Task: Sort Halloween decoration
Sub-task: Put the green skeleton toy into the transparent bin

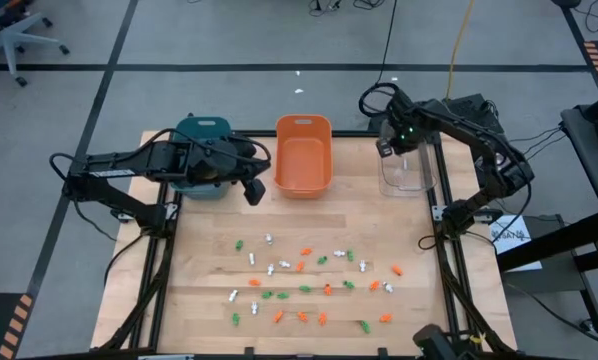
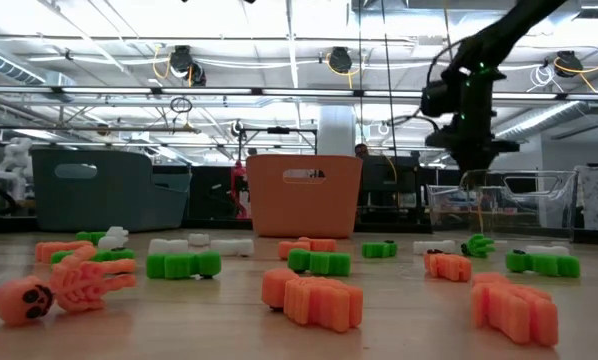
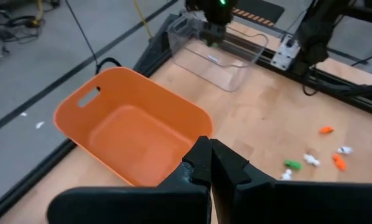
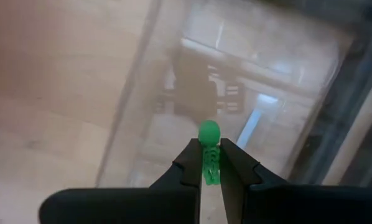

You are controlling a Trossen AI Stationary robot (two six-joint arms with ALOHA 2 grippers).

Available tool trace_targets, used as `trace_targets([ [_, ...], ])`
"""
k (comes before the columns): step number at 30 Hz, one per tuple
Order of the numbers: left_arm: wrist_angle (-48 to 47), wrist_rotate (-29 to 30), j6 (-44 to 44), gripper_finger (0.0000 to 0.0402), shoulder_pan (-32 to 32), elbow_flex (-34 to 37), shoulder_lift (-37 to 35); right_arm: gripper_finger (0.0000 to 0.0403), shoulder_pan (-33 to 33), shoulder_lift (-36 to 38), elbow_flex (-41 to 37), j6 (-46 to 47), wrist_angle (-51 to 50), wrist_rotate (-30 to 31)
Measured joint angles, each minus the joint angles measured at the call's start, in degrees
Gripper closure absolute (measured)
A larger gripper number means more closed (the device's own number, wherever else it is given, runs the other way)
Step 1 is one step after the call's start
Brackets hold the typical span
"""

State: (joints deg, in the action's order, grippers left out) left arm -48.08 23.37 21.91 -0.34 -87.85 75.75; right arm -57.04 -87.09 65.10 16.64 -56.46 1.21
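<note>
right gripper (image 4: 211,163) pinches 1 green skeleton (image 4: 209,152) above the clear bin (image 1: 405,170). left gripper (image 3: 209,163) is closed on nothing, near the orange bin (image 3: 134,127).

Bright overhead strip lighting, soft shadows

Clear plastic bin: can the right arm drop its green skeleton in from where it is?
Probably yes. The right gripper holds the green skeleton trinket right above the clear plastic bin, whose open top has nothing over it.
</note>
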Motion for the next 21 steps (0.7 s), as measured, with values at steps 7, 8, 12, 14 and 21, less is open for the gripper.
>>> trace_targets([
  [7,0.0,0.7,0.0,0.0402,0.0,0.0,0.0,0.0388,-0.3,0.0,-7.1,-0.4,4.4,0.0],
  [8,0.0,0.7,0.1,0.0402,0.0,0.0,0.0,0.0386,-0.3,0.0,-7.9,0.2,5.0,0.0],
  [12,0.0,-0.2,0.2,0.0402,0.0,0.0,0.0,0.0371,-0.3,0.0,-10.3,0.7,6.5,0.0],
  [14,0.0,-0.8,0.2,0.0402,0.0,0.0,0.0,0.0361,-0.3,0.0,-10.8,0.7,6.5,0.0],
  [21,0.2,-2.2,0.4,0.0402,-0.9,0.0,0.0,0.0331,-0.3,0.0,-10.8,1.0,7.0,-0.6],
])
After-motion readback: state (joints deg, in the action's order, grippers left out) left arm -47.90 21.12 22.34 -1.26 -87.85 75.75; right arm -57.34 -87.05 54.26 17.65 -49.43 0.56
